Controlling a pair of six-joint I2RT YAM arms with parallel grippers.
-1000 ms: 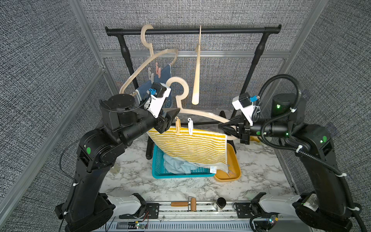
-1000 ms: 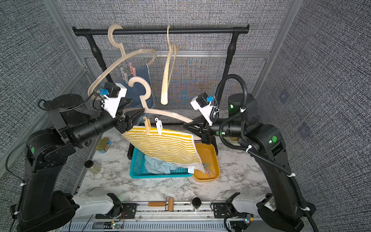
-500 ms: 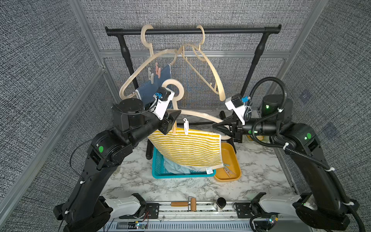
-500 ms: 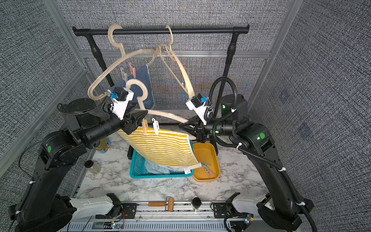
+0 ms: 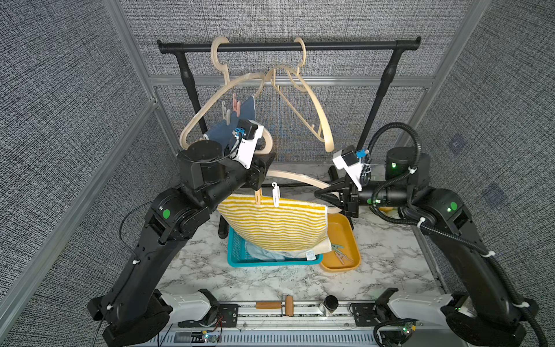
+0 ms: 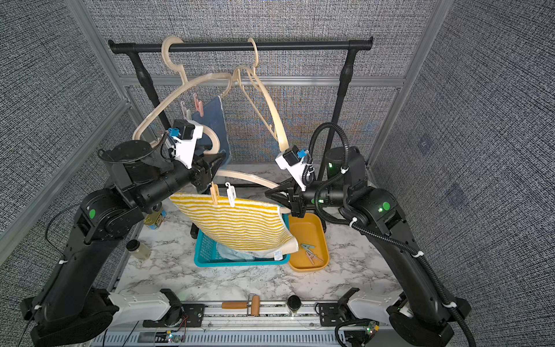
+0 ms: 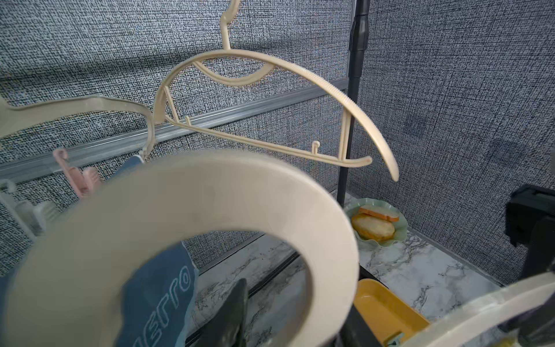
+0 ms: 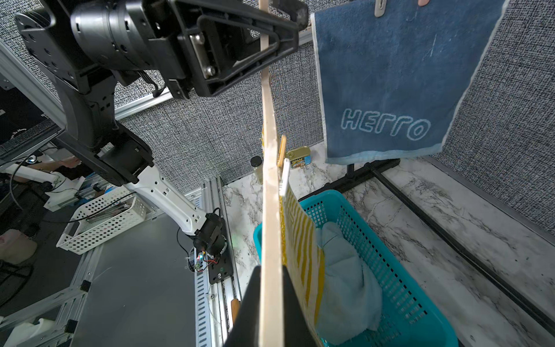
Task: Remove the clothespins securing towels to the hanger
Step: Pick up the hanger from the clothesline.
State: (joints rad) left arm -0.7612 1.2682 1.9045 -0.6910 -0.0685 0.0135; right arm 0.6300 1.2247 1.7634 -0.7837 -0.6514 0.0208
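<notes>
Right wrist view: the right gripper (image 8: 271, 282) is clamped on one end of the held hanger (image 8: 268, 186), a flat, smooth beige plastic bow. The hanger is judged to be steadied this way so that its pegs can be pulled. Along the hanger, the striped towel (image 8: 303, 249), yellow-and-white terry, is pinned by a white clothespin (image 8: 285, 177) and, farther along, a beige clothespin (image 8: 282, 150). At the hanger's far end the left gripper (image 8: 270, 27) is set over that clothespin's top; its jaws are part open. Below the hanger, an aqua towel (image 8: 345, 270) is heaped in a perforated teal basket (image 8: 390, 270). Beyond the hanger, the blue towel (image 8: 390, 75), lettered HELLO, is hung flat by a pale clothespin (image 8: 380, 7) and a pink clothespin (image 7: 78, 180).
</notes>
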